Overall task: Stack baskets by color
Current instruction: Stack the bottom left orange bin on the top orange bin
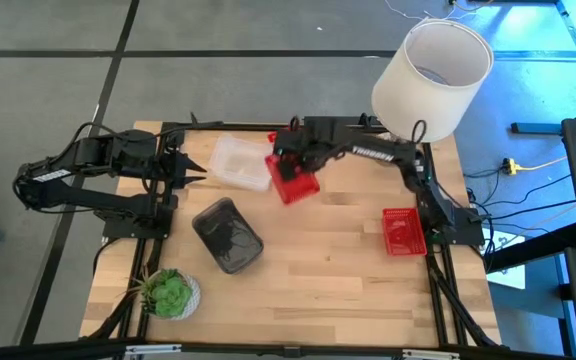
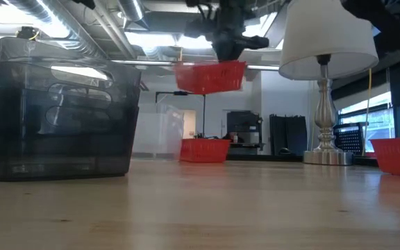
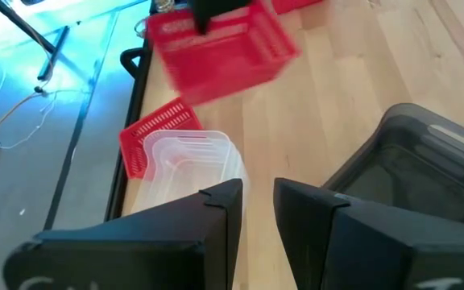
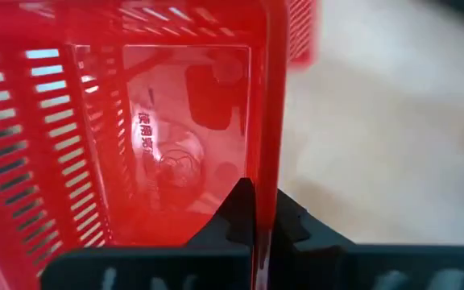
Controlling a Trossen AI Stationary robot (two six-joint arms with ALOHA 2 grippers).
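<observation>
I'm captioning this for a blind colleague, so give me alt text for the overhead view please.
From above, the right gripper holds a red basket by its rim over a wooden table, beside a clear basket. A grey basket, another red basket, a potted plant and a white lamp surround it, and the left gripper waits at the left edge.

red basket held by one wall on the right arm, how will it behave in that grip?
The red basket hangs off the table from the right end effector, pinched on one thin wall: probably light. It looks tilted in the low view, so it may swing. The perforated plastic wall may flex slightly.
</observation>
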